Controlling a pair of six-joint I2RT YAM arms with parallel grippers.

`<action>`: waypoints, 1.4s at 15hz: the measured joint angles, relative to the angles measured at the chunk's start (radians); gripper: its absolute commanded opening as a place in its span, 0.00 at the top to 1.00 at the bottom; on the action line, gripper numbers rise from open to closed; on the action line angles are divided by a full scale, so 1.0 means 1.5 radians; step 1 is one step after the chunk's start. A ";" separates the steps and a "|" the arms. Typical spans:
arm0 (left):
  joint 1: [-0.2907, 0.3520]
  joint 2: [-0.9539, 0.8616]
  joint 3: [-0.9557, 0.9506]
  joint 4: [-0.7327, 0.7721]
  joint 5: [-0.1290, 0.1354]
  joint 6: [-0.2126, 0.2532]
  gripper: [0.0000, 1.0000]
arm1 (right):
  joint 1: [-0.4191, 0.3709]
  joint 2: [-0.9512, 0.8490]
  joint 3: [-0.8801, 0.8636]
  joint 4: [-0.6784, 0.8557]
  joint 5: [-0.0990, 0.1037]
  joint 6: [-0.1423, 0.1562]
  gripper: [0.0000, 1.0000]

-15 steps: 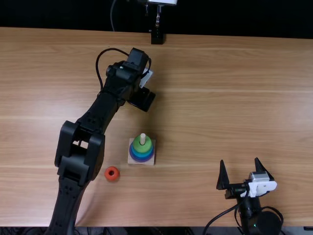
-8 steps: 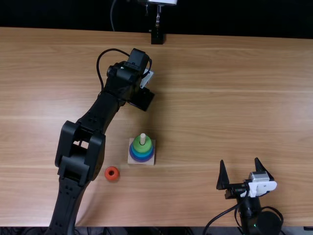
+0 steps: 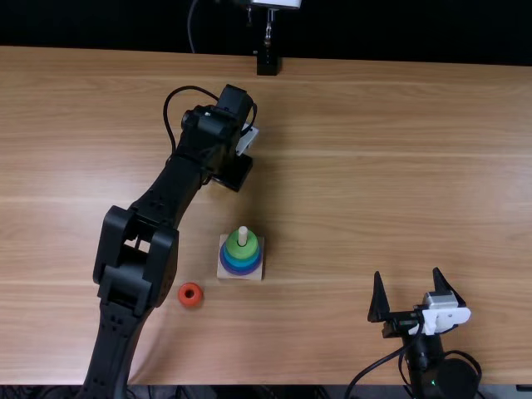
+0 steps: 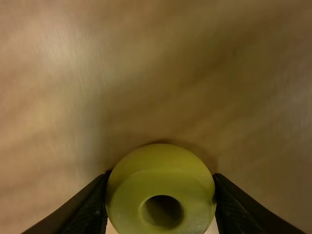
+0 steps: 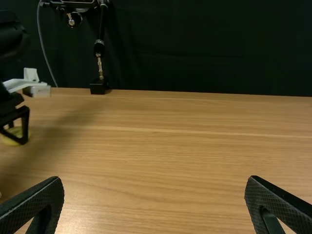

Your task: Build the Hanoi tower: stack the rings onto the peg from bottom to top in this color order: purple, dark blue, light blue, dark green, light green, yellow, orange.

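Note:
My left gripper [image 3: 233, 173] is low over the table, beyond the tower. In the left wrist view the gripper [image 4: 161, 183] is shut on the yellow ring [image 4: 127, 195], a finger against each side. The right wrist view has the yellow ring [image 5: 11, 139] at the left arm's fingers, close to the wood. On the wooden base [image 3: 254, 274] the peg [image 3: 243, 233] stands through a stack with a light green ring [image 3: 241, 250] on top and blue and purple below. An orange ring [image 3: 189, 294] lies flat on its own. My right gripper [image 3: 405, 270], also in its wrist view [image 5: 154, 180], is open.
The left forearm stretches over the table left of the tower and passes near the orange ring. A black stand [image 3: 267, 61] is at the far edge. Bare wood [image 3: 374, 166] lies between the tower and the right side.
The left gripper's fingers have closed, taking hold of the yellow ring. The right arm, the tower and the orange ring stayed as they were.

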 measured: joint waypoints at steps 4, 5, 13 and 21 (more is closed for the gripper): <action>0.009 -0.125 -0.007 -0.002 0.001 -0.002 1.00 | 0.000 0.000 0.000 0.000 0.000 0.000 0.00; 0.012 -0.170 -0.021 -0.007 0.002 -0.002 1.00 | 0.000 0.000 0.000 0.000 0.000 0.001 0.00; 0.002 -0.429 -0.161 -0.108 0.001 -0.076 1.00 | 0.000 0.000 0.000 0.000 0.000 0.001 0.00; -0.114 -0.506 -0.218 -0.159 -0.003 -0.125 1.00 | 0.000 0.000 0.000 0.000 0.000 0.001 0.00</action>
